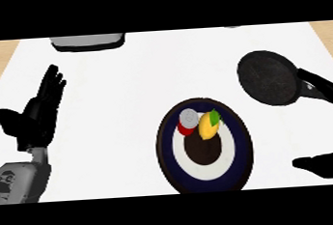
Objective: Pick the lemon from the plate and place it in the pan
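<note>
A yellow lemon (209, 126) with a green leaf lies on the upper right part of a dark blue and white plate (206, 177) near the counter's front middle. Beside it on the plate is a red can with a silver top (188, 122). A black pan (269, 77) sits to the upper right, its handle (325, 91) pointing right and down. My left hand (36, 117) stands open at the left, fingers up, resting. Only part of my right hand (328, 165) shows at the lower right edge, right of the plate and apart from it; its fingers point left.
A grey appliance (88, 41) with a dark base stands at the back left edge of the white counter (125, 88). Wooden floor shows beyond the counter's left and right sides.
</note>
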You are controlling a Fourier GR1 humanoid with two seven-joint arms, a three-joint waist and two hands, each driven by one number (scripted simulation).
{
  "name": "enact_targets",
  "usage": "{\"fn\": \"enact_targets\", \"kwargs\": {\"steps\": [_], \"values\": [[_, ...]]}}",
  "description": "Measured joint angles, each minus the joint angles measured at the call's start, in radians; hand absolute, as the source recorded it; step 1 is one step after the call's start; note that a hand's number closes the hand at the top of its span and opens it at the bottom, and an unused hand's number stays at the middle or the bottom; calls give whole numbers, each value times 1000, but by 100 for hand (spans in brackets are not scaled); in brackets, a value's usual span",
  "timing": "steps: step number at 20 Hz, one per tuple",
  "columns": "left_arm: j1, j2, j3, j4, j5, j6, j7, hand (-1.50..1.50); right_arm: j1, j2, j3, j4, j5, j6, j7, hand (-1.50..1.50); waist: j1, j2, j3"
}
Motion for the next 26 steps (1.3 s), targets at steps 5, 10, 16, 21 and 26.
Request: {"fn": "enact_targets", "kwargs": {"steps": [5, 10, 16, 21, 26], "values": [[-8, -12, 6, 13, -9, -15, -9, 0, -160, -3, 20, -62, 28, 101, 222, -150, 13, 3, 1], [0, -29, 10, 10, -24, -26, -10, 0, -347, 100, 65, 9, 56, 190, 342, -150, 20, 4, 2], [-7, -37, 28, 8, -38, -36, 0, 0, -423, 245, 117, 43, 61, 260, 390, -150, 15, 4, 2], [-11, -34, 54, 23, -41, -63, -6, 0, -431, 341, 168, 47, 134, 297, 469, -150, 11, 3, 3], [-11, -49, 63, 11, -58, -65, 3, 0, -414, 424, 188, 77, 223, 316, 520, -150, 10, 3, 3]]}}
